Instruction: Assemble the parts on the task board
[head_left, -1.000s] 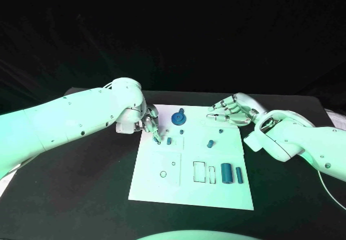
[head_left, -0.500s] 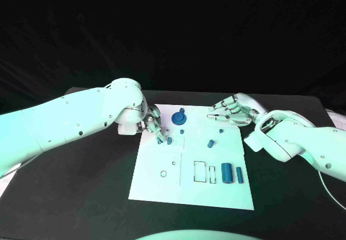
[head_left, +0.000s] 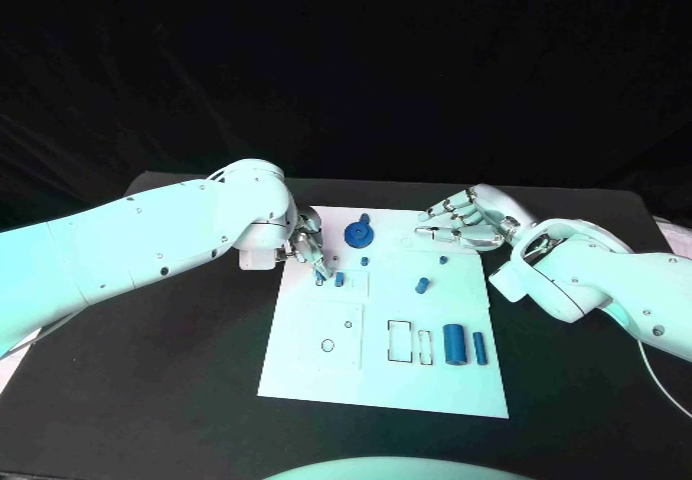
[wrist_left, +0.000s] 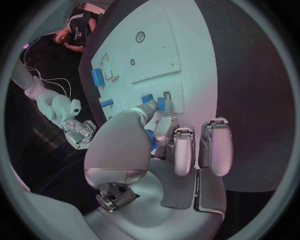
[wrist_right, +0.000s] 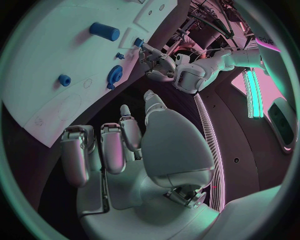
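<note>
— What's nearest us on the white task board?

— Two blue cylinders, one thick, one thin, lying beside empty outlines. They look stiff, light and smooth; I'd pinch them across the middle.

— And farther back?

— The left hand is pinching a small blue peg at the board's left side. The blue gear sits beyond. The right hand hovers at the far right corner, fingers curled, holding nothing.

White rounded arms, silver jointed hands
</note>
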